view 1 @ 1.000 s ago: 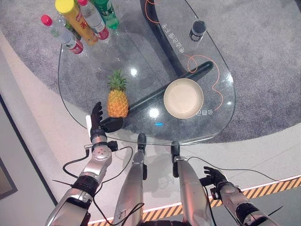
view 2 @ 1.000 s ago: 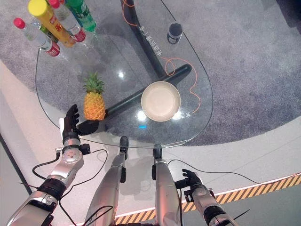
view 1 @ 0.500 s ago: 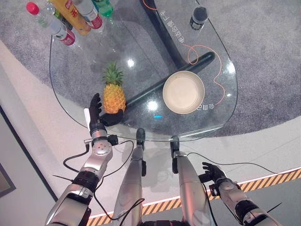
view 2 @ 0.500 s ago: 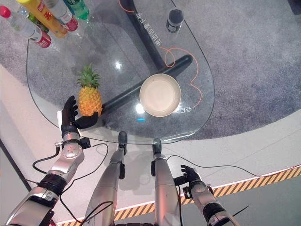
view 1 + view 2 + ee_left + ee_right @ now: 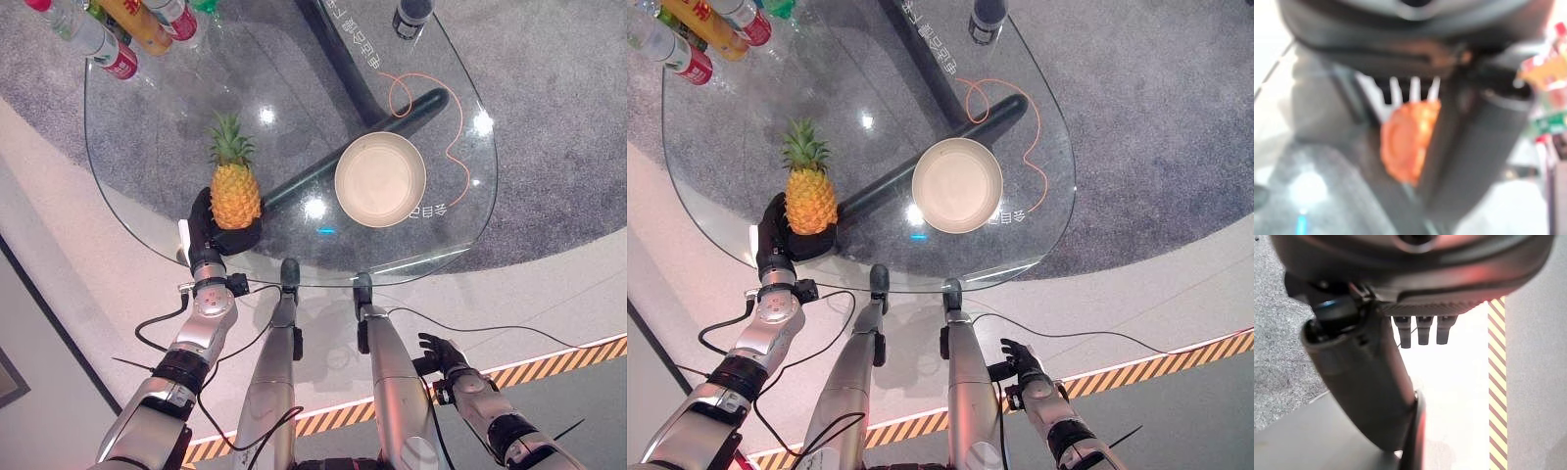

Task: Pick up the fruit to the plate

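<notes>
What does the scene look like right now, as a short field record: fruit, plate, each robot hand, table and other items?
fruit: yellow-orange pineapple with green crown, lying on its side on the table's left part
plate: round cream plate, nothing on it, to the right of the pineapple, apart from it
left robot hand: fingers and thumb open round the pineapple's base
right robot hand: low beside the table, fingers relaxed, holding nothing
table: clear glass tabletop
other items: capped bottles at the far left edge; dark cylinder at the far edge
</notes>
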You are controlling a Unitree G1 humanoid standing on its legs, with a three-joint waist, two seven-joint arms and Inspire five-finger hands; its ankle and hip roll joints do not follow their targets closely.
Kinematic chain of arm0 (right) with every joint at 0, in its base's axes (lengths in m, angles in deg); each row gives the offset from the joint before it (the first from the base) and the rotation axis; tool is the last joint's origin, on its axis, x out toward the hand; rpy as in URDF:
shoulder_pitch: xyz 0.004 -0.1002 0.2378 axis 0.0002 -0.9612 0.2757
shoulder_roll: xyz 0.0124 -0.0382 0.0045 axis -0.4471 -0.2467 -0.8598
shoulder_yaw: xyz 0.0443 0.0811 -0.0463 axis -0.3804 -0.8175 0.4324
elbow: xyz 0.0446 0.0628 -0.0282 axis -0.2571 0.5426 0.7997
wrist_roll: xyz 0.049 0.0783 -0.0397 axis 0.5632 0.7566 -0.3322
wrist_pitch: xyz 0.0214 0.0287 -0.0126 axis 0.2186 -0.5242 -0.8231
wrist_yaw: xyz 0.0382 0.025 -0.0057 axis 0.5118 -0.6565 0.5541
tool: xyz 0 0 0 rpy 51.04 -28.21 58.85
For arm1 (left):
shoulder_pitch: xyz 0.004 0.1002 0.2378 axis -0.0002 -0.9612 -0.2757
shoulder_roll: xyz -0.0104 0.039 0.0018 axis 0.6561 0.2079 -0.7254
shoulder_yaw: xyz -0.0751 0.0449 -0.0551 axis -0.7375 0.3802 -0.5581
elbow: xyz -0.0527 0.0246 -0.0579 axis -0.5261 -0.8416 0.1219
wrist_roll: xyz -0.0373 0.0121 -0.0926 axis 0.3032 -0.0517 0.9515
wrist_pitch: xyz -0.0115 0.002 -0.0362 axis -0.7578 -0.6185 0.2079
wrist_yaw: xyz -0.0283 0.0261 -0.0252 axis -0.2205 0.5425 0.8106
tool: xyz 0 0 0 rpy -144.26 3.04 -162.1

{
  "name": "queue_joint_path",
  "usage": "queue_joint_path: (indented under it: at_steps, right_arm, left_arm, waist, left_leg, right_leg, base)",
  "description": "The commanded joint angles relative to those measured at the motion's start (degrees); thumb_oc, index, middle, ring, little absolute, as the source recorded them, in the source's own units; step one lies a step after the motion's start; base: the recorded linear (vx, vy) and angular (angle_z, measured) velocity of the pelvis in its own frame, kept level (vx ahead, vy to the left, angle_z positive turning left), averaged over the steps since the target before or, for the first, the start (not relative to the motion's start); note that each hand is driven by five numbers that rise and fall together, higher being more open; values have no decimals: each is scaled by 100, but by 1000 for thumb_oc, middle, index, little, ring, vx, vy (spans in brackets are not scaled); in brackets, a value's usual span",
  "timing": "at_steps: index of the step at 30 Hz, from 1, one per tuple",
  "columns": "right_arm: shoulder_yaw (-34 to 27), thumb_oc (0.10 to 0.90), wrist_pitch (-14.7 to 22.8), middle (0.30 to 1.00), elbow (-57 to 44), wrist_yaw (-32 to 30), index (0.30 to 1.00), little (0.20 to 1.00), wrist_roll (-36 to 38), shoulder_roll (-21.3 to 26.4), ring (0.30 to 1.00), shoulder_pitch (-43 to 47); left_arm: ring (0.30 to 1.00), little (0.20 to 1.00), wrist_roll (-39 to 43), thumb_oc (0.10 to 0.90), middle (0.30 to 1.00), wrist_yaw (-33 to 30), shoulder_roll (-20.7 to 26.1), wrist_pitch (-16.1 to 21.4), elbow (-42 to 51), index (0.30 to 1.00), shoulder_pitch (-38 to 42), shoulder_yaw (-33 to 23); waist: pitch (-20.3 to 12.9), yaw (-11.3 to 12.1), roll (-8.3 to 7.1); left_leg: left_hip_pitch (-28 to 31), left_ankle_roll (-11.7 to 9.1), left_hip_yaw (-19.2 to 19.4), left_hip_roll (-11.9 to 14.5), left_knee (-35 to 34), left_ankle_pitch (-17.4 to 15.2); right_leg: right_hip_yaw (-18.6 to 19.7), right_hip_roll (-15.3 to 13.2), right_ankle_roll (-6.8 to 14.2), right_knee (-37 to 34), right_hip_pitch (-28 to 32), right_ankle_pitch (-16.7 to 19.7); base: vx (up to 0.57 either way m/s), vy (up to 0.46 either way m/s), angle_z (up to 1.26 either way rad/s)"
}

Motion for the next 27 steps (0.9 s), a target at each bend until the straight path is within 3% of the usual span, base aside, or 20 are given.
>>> queue_joint_path:
  at_steps: [1,12,23,27]
  right_arm:
    - [234,800,-63,900,-195,-3,900,900,214,79,900,-274]
    - [285,800,-2,900,-187,-41,900,900,235,114,900,-191]
    - [371,800,-63,900,-187,-109,900,900,308,122,900,-51]
    - [398,800,-66,900,-214,-110,900,900,293,133,900,-65]
  left_arm:
    - [900,900,113,800,900,-43,123,247,-147,900,211,-245]
    - [900,900,294,800,900,49,178,266,-571,900,461,-184]
    - [900,900,565,800,900,369,245,-196,-916,900,775,-53]
    - [900,900,637,800,900,518,274,-190,-897,900,893,-29]
  waist:
    - [-71,-62,-165]
    - [-71,-133,-143]
    - [-71,-198,-131]
    - [-71,-216,-132]
  left_leg:
    - [-328,372,129,-567,1087,-890]
    - [-575,352,136,-567,1168,-879]
    - [-710,320,164,-569,1232,-865]
    - [-716,325,175,-578,1243,-876]
  right_leg:
    - [-142,122,80,-1155,-53,989]
    - [-108,142,72,-1081,-357,1023]
    - [-78,139,79,-1054,-495,1054]
    - [-73,142,86,-1057,-505,1063]
  base:
    - [0,0,0]
    - [2,2,-1]
    - [2,-1,-3]
    - [0,0,0]
